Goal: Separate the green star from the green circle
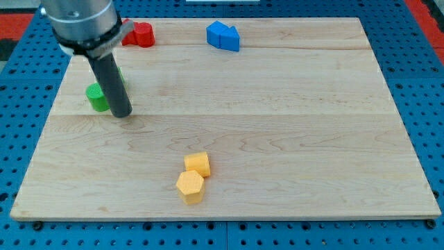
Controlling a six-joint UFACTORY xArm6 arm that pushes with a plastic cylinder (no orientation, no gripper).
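Observation:
A green circle block [96, 96] lies at the board's left side. Behind the rod, a bit of green [121, 76] shows just to the circle's upper right; it looks like the green star, mostly hidden by the rod. My tip [122, 113] rests on the board just right of the green circle and below the hidden green piece, close to both.
A red block [141, 34] lies near the top left, partly behind the arm. Two blue blocks [223, 36] touch at the top middle. A yellow cube [198, 164] and a yellow hexagon [190, 186] touch near the bottom middle. The wooden board [291, 125] sits on a blue perforated base.

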